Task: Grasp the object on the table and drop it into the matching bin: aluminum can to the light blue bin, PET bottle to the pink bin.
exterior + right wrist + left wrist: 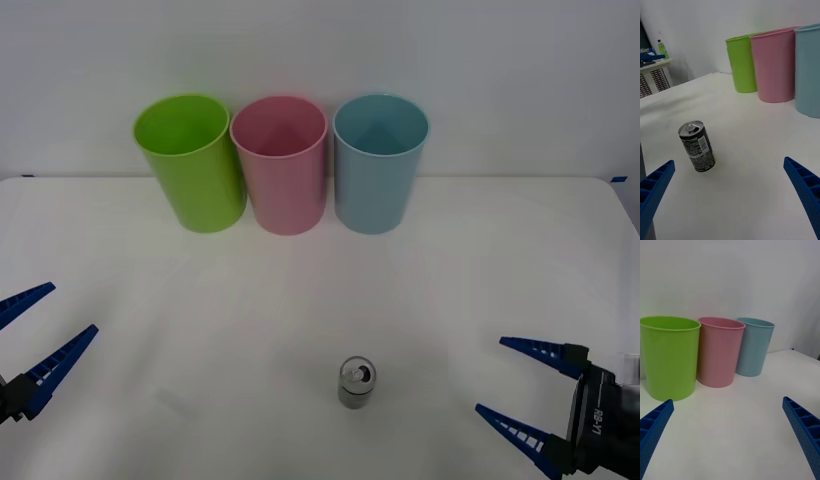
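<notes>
A small aluminum can (356,382) (697,146) stands upright on the white table (300,300) near the front, its shiny pull-tab top up and its side dark with a label. At the back stand the pink bin (280,163) (775,63) (719,351) and, to its right, the light blue bin (379,161) (808,69) (753,345). My right gripper (513,382) (730,195) is open at the front right, a little to the right of the can. At the front left edge my left gripper (40,325) (728,431) hangs open, holding nothing.
A lime green bin (190,160) (742,63) (668,356) stands left of the pink one. The three bins line the table's far edge against a white wall. Bare tabletop lies between the can and the bins. A side cabinet (653,77) stands beyond the table.
</notes>
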Robot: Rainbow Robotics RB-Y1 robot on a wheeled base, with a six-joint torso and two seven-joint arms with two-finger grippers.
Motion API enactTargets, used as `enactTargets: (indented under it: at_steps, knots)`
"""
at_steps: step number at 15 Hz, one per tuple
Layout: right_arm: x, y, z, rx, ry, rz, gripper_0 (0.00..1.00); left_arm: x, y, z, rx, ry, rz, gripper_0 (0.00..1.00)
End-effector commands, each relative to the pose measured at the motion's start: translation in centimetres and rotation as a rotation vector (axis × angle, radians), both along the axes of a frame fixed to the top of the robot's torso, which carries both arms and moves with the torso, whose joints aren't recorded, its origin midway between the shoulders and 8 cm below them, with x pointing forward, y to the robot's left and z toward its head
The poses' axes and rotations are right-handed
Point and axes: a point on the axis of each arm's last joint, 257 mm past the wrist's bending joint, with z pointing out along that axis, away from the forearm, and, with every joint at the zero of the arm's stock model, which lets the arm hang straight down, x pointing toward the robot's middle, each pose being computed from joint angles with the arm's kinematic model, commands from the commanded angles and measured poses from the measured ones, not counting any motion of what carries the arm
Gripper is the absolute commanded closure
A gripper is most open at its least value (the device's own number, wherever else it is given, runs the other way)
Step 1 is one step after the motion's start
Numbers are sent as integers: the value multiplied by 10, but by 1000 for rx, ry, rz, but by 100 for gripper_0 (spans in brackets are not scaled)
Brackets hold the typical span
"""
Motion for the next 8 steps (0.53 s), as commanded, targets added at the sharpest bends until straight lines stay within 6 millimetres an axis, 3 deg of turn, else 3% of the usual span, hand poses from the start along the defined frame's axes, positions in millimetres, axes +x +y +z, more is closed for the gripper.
enactTargets:
  at_steps: [1,8]
  knots:
    - [2,20,-11,-38,-52,22,0,0,0,0,0,0,0,0]
    - [3,62,-43,-78,-36,125,0,0,0,0,0,0,0,0]
